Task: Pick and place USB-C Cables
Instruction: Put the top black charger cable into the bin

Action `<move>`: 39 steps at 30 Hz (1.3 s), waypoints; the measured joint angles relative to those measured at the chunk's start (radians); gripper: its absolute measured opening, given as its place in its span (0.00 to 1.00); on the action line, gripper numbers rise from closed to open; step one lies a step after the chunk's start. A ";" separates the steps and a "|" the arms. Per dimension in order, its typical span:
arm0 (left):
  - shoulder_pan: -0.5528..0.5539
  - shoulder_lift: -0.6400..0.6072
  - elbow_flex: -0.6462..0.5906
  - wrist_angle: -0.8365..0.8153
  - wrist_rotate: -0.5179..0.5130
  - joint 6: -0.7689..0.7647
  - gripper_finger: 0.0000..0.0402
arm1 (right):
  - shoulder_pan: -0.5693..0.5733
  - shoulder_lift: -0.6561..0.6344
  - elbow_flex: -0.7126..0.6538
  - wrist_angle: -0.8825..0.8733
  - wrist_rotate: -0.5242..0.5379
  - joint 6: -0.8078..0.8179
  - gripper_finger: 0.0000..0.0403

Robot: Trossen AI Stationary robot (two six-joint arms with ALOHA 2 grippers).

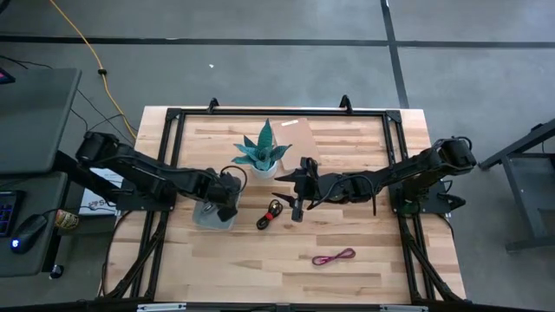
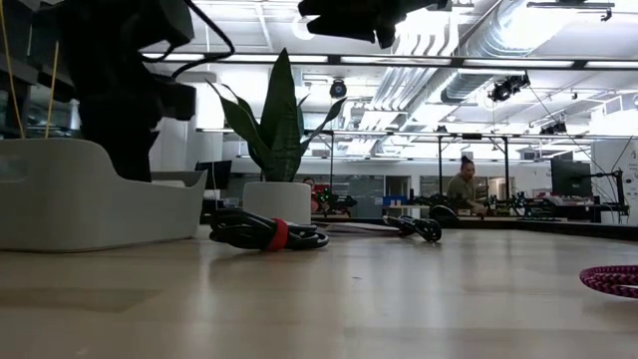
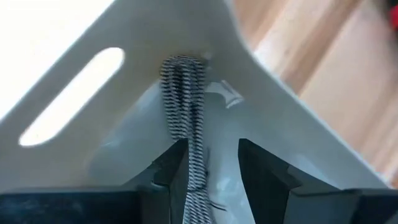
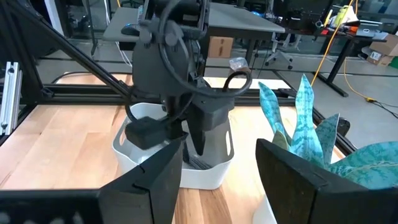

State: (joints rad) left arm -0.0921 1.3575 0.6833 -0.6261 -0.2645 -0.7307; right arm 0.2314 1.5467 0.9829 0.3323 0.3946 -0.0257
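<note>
The silver-grey cable [image 3: 184, 99] lies inside the white bin [image 1: 206, 218], on its floor. My left gripper [image 3: 214, 146] is down in the bin, open, with the cable running between its fingers. My right gripper [image 4: 217, 162] is open and empty, raised above the table's middle [image 1: 297, 206]. The black cable with a red-orange band [image 1: 272, 213] lies on the table beside it, also seen in the low view [image 2: 269, 231]. The magenta-red cable [image 1: 334, 257] lies toward the near right. A black cable [image 2: 419, 227] lies farther back. My left gripper stands from above with its fingers on either side of the silver-grey cable's near end [image 3: 198, 180]. The cable runs close along the inner side of one finger [image 3: 175, 168]. I cannot tell whether they touch.
A potted plant with blue-green leaves [image 1: 263, 152] stands behind the middle of the table, close to the right gripper. A black frame [image 1: 173, 117] runs around the tabletop. Bare wood lies along the near edge. A person [image 2: 464, 189] sits far off in the room.
</note>
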 joint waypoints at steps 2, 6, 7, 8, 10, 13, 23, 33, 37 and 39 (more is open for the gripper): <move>-0.004 -0.017 0.017 -0.006 0.003 0.015 0.30 | 0.000 0.000 0.000 -0.001 0.000 0.000 0.48; -0.043 -0.085 0.058 -0.002 -0.089 0.045 0.29 | 0.000 0.000 0.000 -0.003 0.000 0.000 0.48; -0.061 -0.107 0.064 -0.003 -0.132 0.047 0.29 | 0.000 0.000 0.000 -0.007 0.000 0.000 0.48; -0.080 -0.132 0.069 -0.003 -0.176 0.049 0.28 | 0.001 0.000 0.000 -0.011 0.000 0.000 0.48; -0.127 -0.187 0.072 0.014 -0.272 0.079 0.28 | 0.005 0.000 0.000 -0.023 0.000 -0.001 0.48; -0.216 -0.273 0.055 0.097 -0.408 0.169 0.27 | 0.007 -0.017 0.000 -0.082 -0.001 0.004 0.48; -0.356 -0.591 -0.218 0.673 -0.418 0.565 0.25 | 0.025 -0.143 -0.095 -0.210 0.067 0.072 0.48; -0.311 -0.776 -0.406 1.043 -0.328 0.767 0.25 | -0.009 -0.353 -0.471 0.300 0.131 0.073 0.48; -0.284 -0.782 -0.442 1.102 -0.323 0.775 0.25 | -0.024 -0.378 -0.534 0.446 0.004 0.072 0.48; -0.267 -0.782 -0.443 1.098 -0.319 0.764 0.25 | -0.029 -0.378 -0.537 0.461 -0.030 0.071 0.48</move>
State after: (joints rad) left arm -0.3594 0.5757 0.2405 0.4721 -0.5830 0.0331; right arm 0.2028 1.1687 0.4454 0.7934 0.3645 0.0452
